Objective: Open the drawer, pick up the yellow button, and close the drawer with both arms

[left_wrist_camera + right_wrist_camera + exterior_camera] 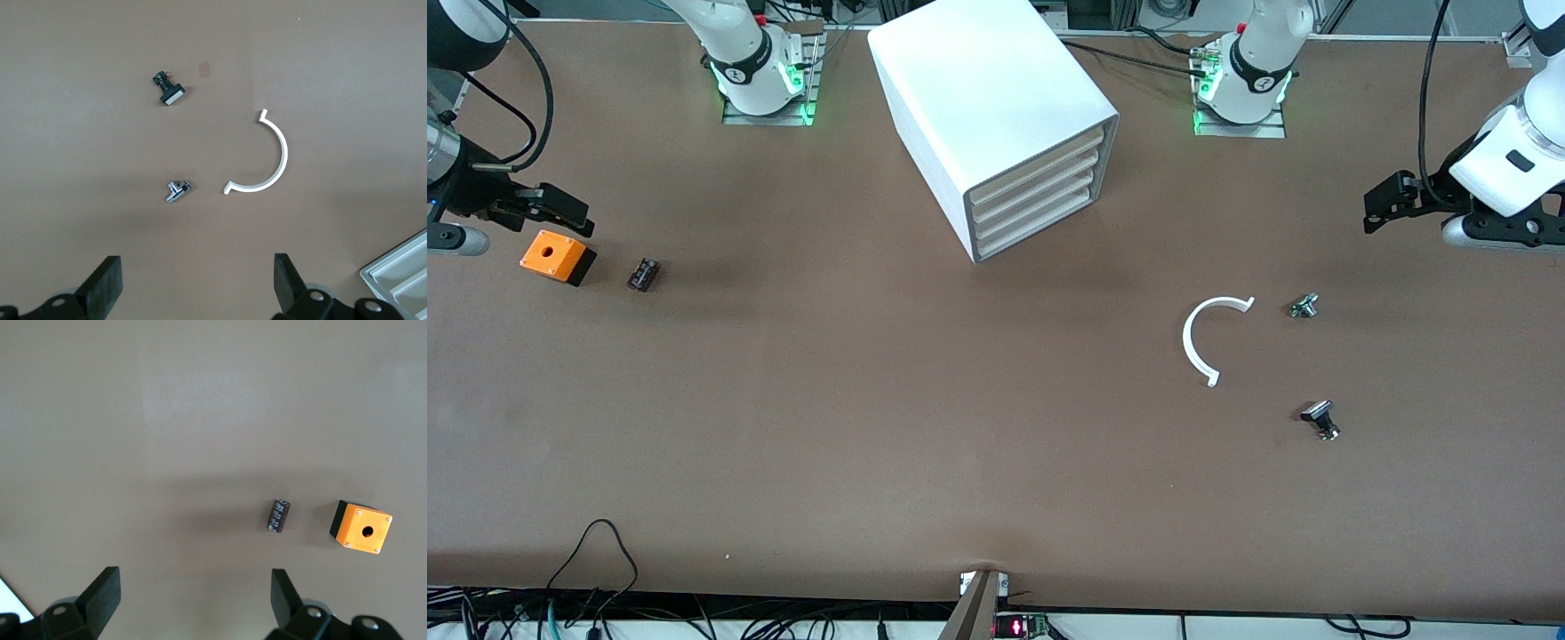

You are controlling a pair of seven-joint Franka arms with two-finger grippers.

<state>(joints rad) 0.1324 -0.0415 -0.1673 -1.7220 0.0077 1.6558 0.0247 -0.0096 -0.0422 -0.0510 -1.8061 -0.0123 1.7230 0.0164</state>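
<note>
In the front view the cabinet (996, 124) is standing with all four drawers shut, so the opening step is not yet begun; the top drawer (1040, 167) needs a pull first, and the button, probably inside it, is not showing. The left wrist view is showing the left pincer (197, 287) with fingers apart, empty, over the tabletop (80, 220) at the left arm's end, well apart from the drawer. In the right wrist view the right pincer (195, 603) is also standing apart and empty, above the tabletop near the orange box (361, 527), waiting.

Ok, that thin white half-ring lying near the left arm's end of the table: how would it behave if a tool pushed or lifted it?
The thin white plastic half-ring looks light, so a nudge would probably slide or spin it. It lies flat, so it should not roll. Its slender open arc may flex when pinched.
</note>
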